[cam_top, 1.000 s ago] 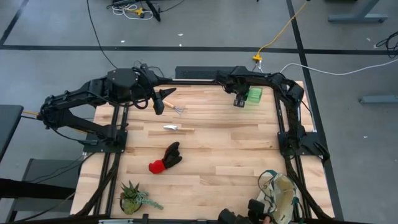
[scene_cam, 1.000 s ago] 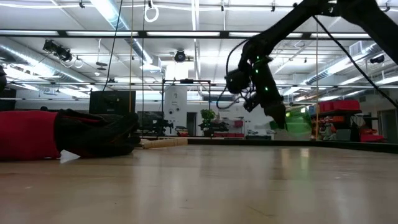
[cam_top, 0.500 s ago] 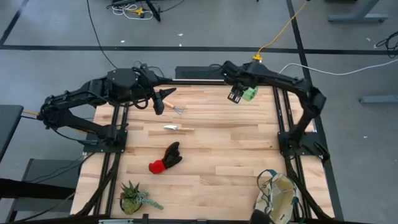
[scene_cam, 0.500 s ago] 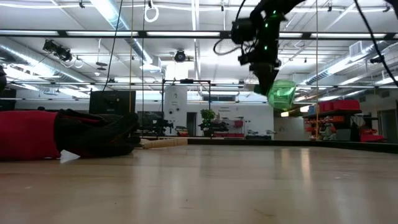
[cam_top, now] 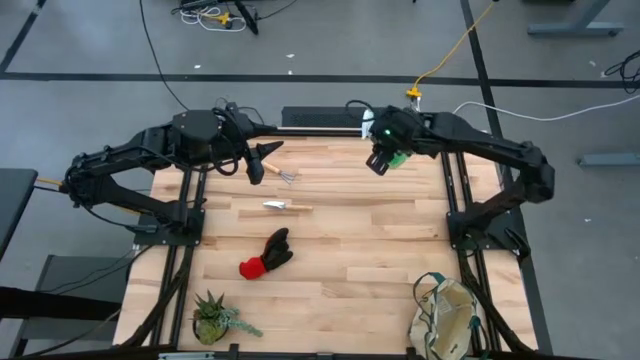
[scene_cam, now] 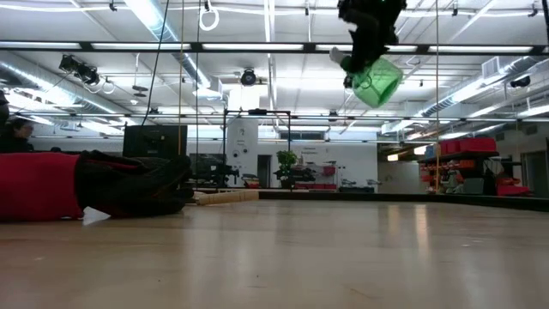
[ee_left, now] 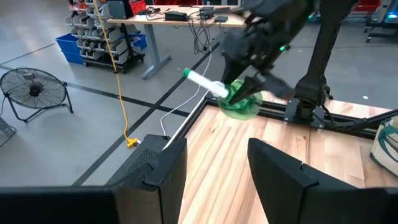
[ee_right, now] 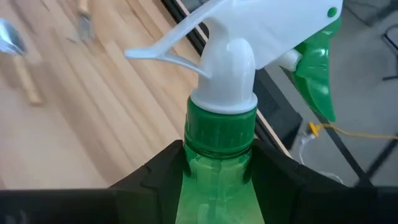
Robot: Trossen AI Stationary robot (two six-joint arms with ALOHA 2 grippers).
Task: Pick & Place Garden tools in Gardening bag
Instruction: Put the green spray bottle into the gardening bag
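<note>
Translucent green plastic spray bottle with white trigger head (ee_right: 227, 124), no lettering legible, hangs above the wooden table's (cam_top: 380, 250) far edge. My right gripper (cam_top: 383, 160) clamps its neck. My left gripper (ee_left: 214, 171), part-open and empty, waits by the wooden-handled rake (cam_top: 275, 173).
</note>
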